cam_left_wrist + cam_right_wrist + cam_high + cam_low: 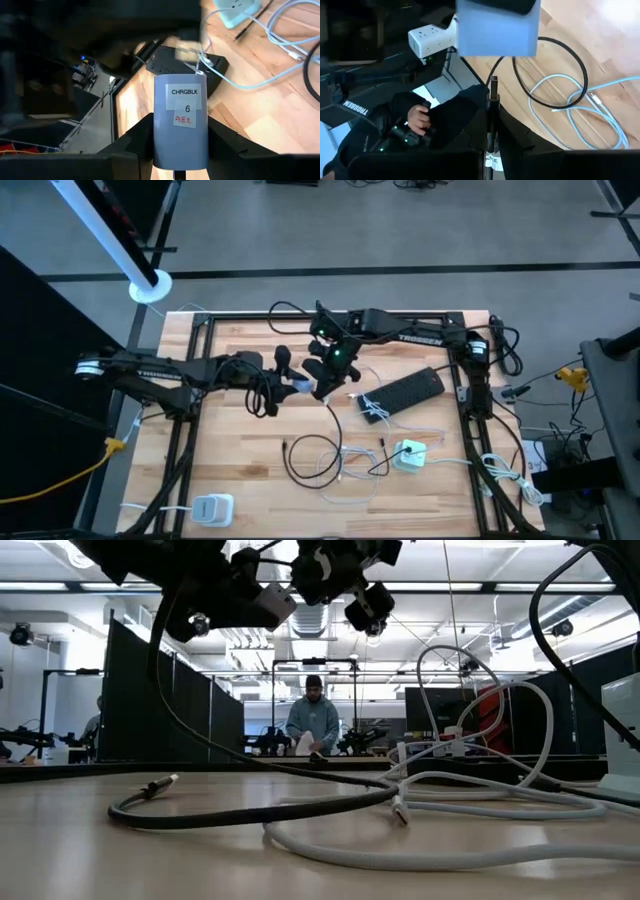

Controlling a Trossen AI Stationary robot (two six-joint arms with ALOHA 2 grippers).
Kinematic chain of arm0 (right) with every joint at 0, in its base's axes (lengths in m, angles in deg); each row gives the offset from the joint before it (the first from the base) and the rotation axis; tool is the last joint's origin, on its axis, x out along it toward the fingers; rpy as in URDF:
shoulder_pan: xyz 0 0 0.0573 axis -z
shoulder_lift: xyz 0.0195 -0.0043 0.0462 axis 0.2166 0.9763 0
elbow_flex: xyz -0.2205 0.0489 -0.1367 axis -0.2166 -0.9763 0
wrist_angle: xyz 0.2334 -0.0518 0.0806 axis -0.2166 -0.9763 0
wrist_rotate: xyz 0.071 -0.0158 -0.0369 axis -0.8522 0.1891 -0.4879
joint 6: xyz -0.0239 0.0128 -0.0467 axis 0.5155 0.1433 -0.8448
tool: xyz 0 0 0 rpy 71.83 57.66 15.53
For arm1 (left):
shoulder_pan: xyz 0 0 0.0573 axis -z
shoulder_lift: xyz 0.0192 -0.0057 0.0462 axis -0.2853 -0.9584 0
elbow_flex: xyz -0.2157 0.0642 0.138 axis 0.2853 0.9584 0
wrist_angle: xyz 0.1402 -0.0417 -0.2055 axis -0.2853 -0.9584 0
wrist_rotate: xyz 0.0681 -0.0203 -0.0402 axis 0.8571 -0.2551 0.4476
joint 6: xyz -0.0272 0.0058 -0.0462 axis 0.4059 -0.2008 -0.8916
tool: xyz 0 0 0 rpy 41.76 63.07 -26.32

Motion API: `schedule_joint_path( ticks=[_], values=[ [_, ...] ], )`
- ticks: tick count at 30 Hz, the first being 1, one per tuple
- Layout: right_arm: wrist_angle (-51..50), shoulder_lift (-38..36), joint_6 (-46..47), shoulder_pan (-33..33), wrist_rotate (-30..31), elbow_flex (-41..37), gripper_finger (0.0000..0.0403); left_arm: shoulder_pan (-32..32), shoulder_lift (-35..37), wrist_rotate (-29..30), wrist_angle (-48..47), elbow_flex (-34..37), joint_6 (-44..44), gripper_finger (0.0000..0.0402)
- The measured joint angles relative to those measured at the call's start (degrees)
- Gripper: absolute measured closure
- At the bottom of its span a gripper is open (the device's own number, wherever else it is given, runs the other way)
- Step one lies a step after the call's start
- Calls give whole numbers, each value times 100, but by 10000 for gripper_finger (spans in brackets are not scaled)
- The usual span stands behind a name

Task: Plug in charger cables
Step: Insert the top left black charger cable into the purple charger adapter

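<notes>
Clamping one labelled charger block, the left fingers face the right fingers, pinched on one black cable.

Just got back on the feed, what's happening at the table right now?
Both arms are raised over the middle of the table. The left hand grips a light blue charger block labelled CHRGBLK 6. The right hand is shut on a cable plug pointed at that block, not yet inserted. More loose charger cables and a black power strip lie below.
</notes>
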Motion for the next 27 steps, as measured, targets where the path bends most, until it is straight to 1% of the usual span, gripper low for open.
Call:
schedule_joint_path(
  ticks=[7, 13, 27],
  values=[
    [5, 27, 33, 39, 2, -2, 388, 45, 3, 0, -139, -66, 13, 281],
    [5, 29, 48, 90, -44, -2, 388, 231, 3, 27, -163, -66, 159, 281],
    [23, 29, -20, 89, -29, -2, 388, 243, 5, 22, -91, -66, 200, 281]
  ],
)
